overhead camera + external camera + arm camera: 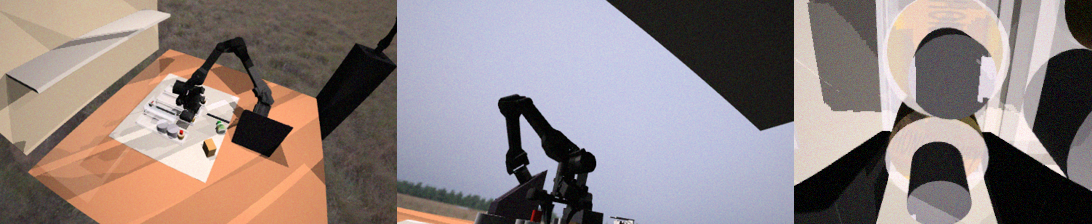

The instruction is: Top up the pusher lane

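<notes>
My gripper (936,140) is shut on a jar (897,156) with a pale round shoulder, brownish sides and a tall dark cap with a grey top. The matching jar (901,47), with a pale yellowish shoulder and a grey-topped cap, is directly ahead of it between the clear walls of the sprung lane (884,75). In the wrist view the two jars' rims meet or nearly meet. Their bases, the low front stop and the pusher plate are hidden, so I cannot tell whether the held jar touches the lane floor. In the top view the arm covers most of this spot.
Two grey-topped jars (162,126) (172,131) and a red-capped jar (181,134) stand in the neighbouring lane. A green-capped bottle (220,127), an orange box (209,148) and a thin black bar (218,118) are in front of the lanes. A large dark panel (262,132) stands near the arm's base.
</notes>
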`<state>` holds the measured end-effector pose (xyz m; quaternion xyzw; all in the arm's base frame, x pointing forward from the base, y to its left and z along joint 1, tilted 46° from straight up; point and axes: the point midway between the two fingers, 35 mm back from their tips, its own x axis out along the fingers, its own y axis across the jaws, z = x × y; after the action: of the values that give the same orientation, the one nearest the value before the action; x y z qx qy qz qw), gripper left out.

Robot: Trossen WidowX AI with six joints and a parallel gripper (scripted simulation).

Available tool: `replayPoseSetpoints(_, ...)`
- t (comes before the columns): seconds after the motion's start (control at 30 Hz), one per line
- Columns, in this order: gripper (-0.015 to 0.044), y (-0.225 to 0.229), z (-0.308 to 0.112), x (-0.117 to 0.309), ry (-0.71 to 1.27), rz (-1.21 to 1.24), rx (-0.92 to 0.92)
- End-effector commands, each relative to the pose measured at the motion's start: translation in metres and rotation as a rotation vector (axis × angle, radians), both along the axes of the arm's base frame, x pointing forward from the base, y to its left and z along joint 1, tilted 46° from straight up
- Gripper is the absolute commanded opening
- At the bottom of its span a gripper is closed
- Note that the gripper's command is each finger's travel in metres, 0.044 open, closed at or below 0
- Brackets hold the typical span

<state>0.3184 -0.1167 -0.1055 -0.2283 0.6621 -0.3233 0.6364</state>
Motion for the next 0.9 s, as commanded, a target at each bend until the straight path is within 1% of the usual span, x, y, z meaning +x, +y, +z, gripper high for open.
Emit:
replayPoseSetpoints(0.0,0.0,-0.0017,0.001,0.0011,-0.009,0.0,-0.007)
replayPoseSetpoints(0.87,0.0,-0.001,0.0008,-0.0032,-0.009,0.0,-0.007)
